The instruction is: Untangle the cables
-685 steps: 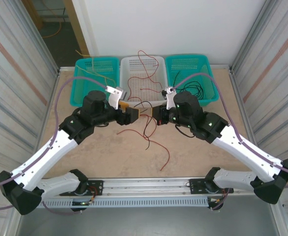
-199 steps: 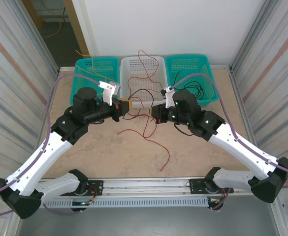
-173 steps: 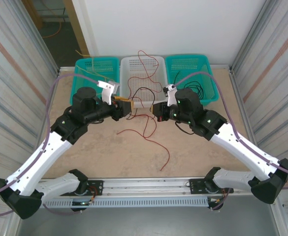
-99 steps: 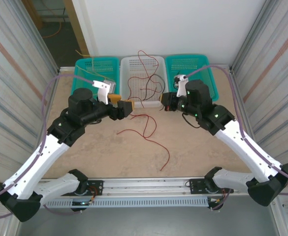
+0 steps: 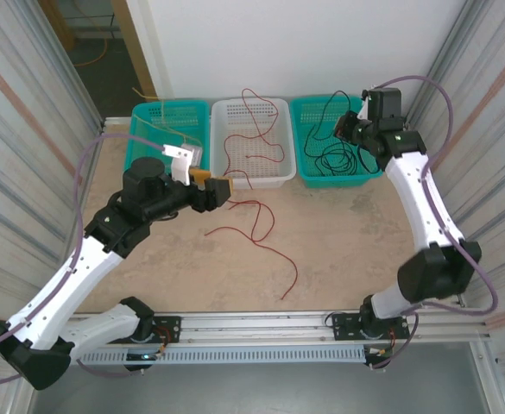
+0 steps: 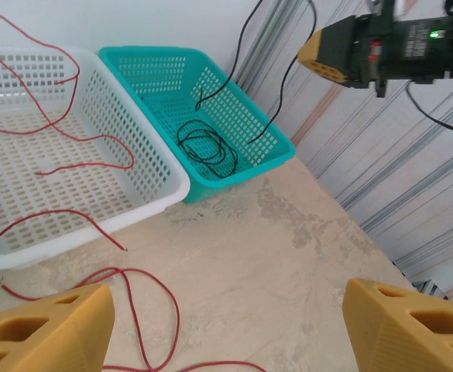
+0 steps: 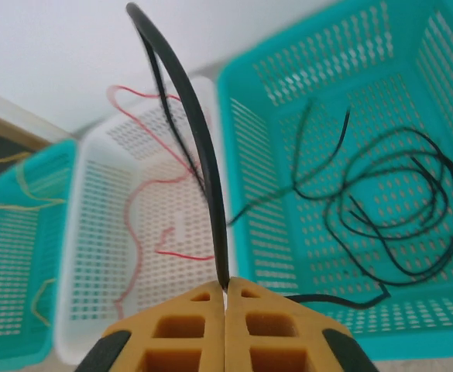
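My right gripper (image 5: 347,126) hangs high over the right teal basket (image 5: 369,168), shut on a black cable (image 7: 199,139) that rises from between its fingertips (image 7: 226,293). Other black cable (image 5: 334,155) lies coiled in that basket (image 7: 396,201). One red cable (image 5: 256,226) loops on the table, with one end near the white basket's rim. My left gripper (image 5: 216,183) hovers open beside it, and the red loop (image 6: 145,298) lies below its yellow fingers (image 6: 44,329). More red cable (image 5: 256,129) sits in the white basket (image 5: 274,179). Yellow cable (image 5: 161,121) lies in the left teal basket.
Three baskets line the back wall: left teal (image 5: 135,168), white in the middle, right teal. Corrugated metal walls (image 5: 28,129) close both sides. A rail (image 5: 261,323) runs along the near edge. Bare tabletop (image 5: 347,233) lies at the front right.
My right arm swung from the table's middle to the back right, carrying the black cable over the right teal basket. My left gripper opened and shifted slightly left.
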### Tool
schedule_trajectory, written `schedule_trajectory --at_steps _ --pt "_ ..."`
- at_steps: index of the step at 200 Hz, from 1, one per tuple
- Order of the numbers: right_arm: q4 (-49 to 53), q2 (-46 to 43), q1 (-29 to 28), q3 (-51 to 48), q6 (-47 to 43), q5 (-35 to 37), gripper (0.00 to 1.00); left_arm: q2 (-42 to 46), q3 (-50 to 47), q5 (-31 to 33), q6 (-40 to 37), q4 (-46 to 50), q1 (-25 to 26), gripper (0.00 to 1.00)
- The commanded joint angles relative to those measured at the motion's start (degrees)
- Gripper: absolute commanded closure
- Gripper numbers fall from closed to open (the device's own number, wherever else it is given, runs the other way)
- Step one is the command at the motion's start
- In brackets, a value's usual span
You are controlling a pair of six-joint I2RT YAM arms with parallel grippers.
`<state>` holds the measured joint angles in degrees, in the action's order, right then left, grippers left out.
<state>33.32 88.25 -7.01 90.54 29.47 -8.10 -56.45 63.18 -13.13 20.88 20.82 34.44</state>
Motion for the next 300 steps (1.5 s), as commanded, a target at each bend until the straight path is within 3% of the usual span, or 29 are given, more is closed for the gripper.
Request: schedule_trajectory --at_steps 1,20,43,83,125,172,234,300 --pt "4.1 4.1 2.0 1.9 -1.1 -4.2 0.77 1.8 -1.3 1.7 1.2 0.9 -0.5 0.22" --pt "4.3 4.1 2.0 1.0 -1.4 -4.4 0.61 2.0 -2.1 2.1 1.6 0.9 -0.6 0.23" --pt "3.5 1.1 0.1 -2.1 -1.4 -4.7 0.56 1.5 -2.7 2.4 1.9 0.4 -0.6 0.25" --pt "3.0 -6.4 -11.8 -12.6 -1.5 2.5 0.42 -0.1 -2.8 3.0 3.0 -1.0 -0.6 0.31" --pt "1.3 -10.0 -27.7 -25.7 8.2 13.8 0.43 0.2 -3.5 3.5 3.0 -0.9 -0.7 0.33" --pt "-1.9 -3.7 -35.8 -32.1 20.1 16.0 0.47 1.3 -3.9 4.1 2.9 -0.7 -1.1 0.34" --pt "-5.0 8.4 -37.2 -28.4 20.7 13.4 0.52 3.2 -5.0 4.3 3.2 0.2 -1.7 0.35" --pt "-7.0 15.7 -37.1 -24.6 20.4 13.0 0.55 2.9 -5.3 3.6 3.7 -0.4 -2.1 0.35"
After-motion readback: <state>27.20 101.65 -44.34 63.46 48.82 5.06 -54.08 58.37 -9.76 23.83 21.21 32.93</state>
